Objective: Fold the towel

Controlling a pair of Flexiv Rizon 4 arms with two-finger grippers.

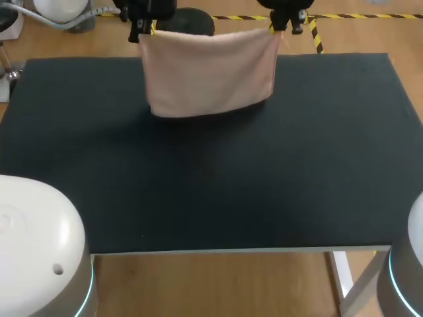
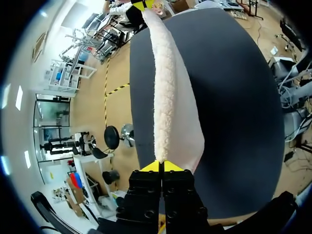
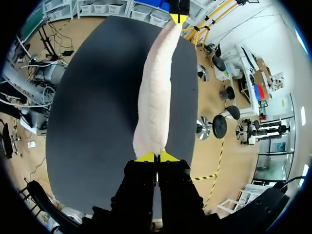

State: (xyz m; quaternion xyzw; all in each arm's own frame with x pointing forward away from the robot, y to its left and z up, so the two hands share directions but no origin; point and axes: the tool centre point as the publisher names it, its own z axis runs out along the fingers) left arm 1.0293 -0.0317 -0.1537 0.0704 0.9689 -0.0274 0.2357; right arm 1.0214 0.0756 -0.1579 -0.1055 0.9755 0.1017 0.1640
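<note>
Both arms are reaching out to the far side of the table (image 1: pixel 277 191) right now, with the two grippers sitting at about the same height and well apart from each other. The left gripper (image 1: pixel 141 30) is pinching one top corner of the towel (image 1: pixel 210 72) and the right gripper (image 1: pixel 281 25) is pinching the other. In both wrist views the yellow tips are pressed tight together with the fabric coming out right between them.

The towel is a pale pinkish fluffy one, and it's hanging like a curtain between the two grippers, with its top edge stretched fairly straight. From the left wrist view that edge is running ahead from my own tips all the way to the other gripper, and it's the same from the right. The rest is draping down over the far part of the black table surface, throwing a shadow below. I honestly can't tell if the bottom edge is touching the table or just floating above it.
</note>
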